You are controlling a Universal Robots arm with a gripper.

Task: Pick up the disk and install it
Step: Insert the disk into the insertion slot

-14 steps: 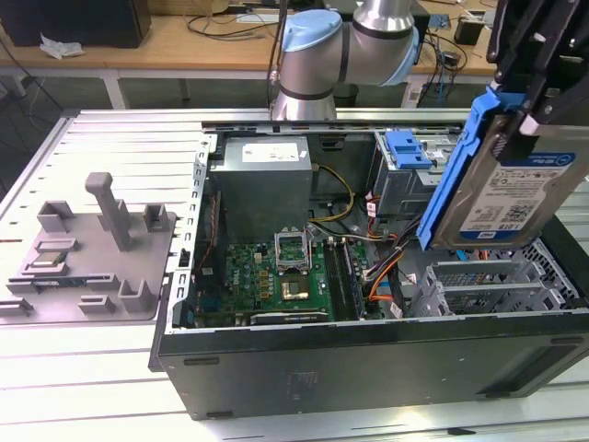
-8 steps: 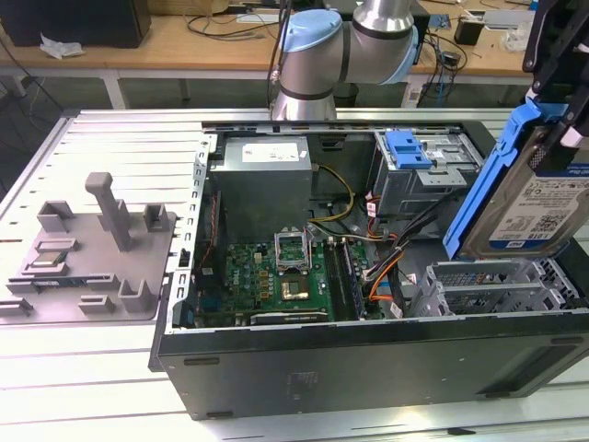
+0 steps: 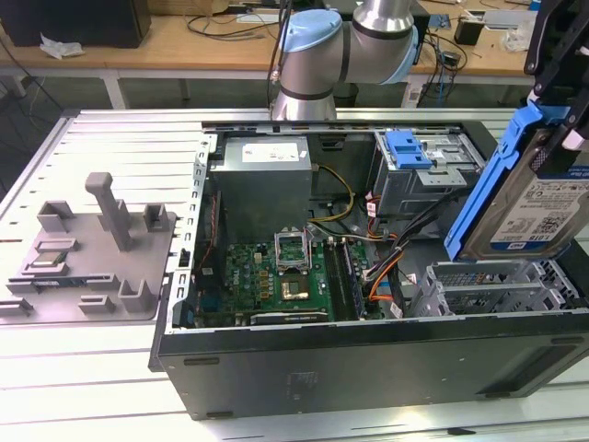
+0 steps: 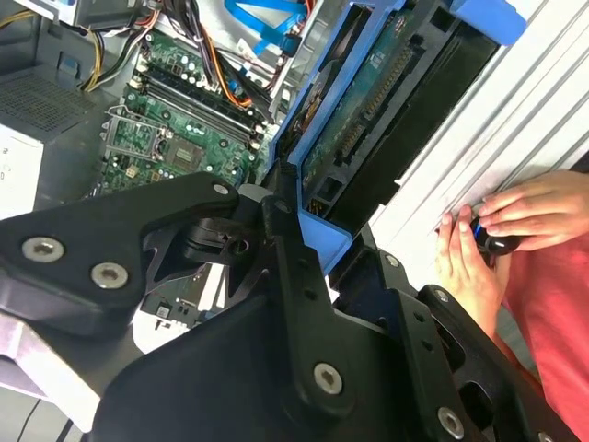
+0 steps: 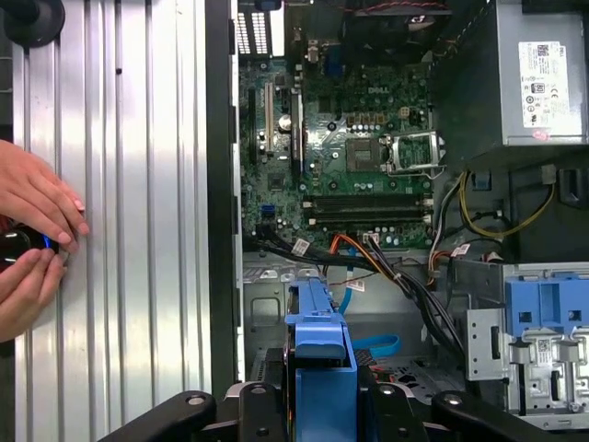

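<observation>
In first wrist view, caught the disk (image 5: 320, 354) edge-on but missed its near end, cut by the pic's edge; couldn't see pad contact of the gripper (image 5: 322, 410) clamped on it. Missed the wrists of a person's hands (image 5: 32, 207), cut at the edge; couldn't ID the small dark obj (image 5: 17, 244) under the fingertips, mostly covered in both wrist views. In exterior view, missed the disk's far side past the view's right edge and its top end behind the gripper's black body. Couldn't read the label print, too small. Missed the arm (image 3: 345, 46) beyond its joints, cut at the top edge. Couldn't see the PC case (image 3: 368, 368) corner behind the disk.
</observation>
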